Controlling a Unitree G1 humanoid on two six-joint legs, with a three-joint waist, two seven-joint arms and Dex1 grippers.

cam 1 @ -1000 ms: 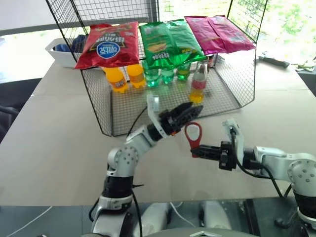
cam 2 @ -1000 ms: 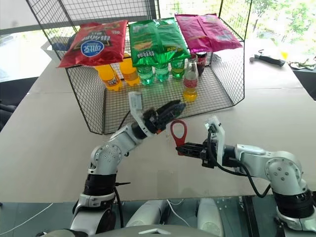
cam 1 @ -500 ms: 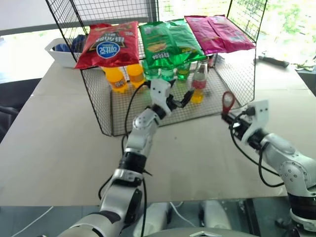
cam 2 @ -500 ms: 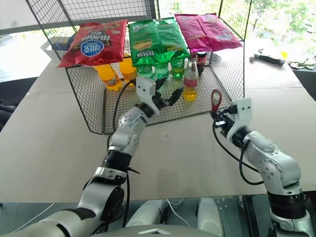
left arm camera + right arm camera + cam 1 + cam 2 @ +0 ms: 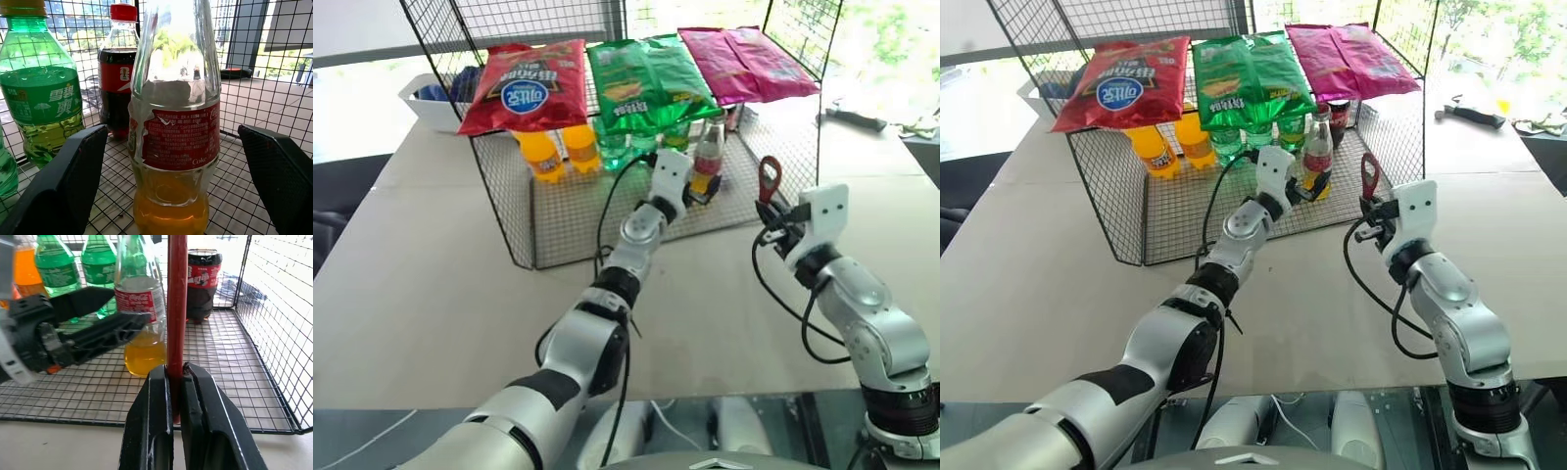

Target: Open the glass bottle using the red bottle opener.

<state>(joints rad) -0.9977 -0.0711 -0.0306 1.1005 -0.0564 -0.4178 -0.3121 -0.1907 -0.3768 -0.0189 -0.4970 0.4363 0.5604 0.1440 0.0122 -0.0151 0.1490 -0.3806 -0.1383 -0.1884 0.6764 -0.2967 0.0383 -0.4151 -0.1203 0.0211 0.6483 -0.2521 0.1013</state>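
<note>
Wire rack (image 5: 558, 211), green bottles (image 5: 41, 98) and cola bottle (image 5: 117, 83) crowding glass bottle (image 5: 173, 137)

Beige table (image 5: 431, 284) under wire rack (image 5: 607, 211), white bin (image 5: 431, 103)

A mock shop display set up in a bright test room. Just ahead of the left gripper (image 5: 697, 192) stands a black wire rack (image 5: 509, 211) on a plain beige table (image 5: 421, 284), stocked like a store shelf: snack bags (image 5: 525, 86) lie on top, soft-drink bottles (image 5: 544, 155) are lined up below. Beyond the rack, big windows (image 5: 1489, 29) show green trees.
</note>
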